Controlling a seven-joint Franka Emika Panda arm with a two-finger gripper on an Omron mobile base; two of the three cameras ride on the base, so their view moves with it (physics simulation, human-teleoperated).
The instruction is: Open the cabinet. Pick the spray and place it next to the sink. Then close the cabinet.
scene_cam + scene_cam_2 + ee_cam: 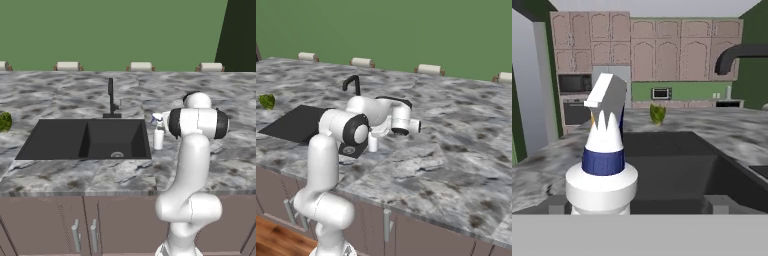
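Spray [158, 134] stands upright on the table [210, 165], just right of the sink [87, 140]. End effector [634, 204] is level with it, fingers [716, 204] spread wide either side of the bottle, apparently not clamping it.

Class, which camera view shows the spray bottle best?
The hand view: the spray bottle stands close, its lower part hidden by the gripper. In the left base view it is small beside the sink; in the right base view the arm mostly hides it.
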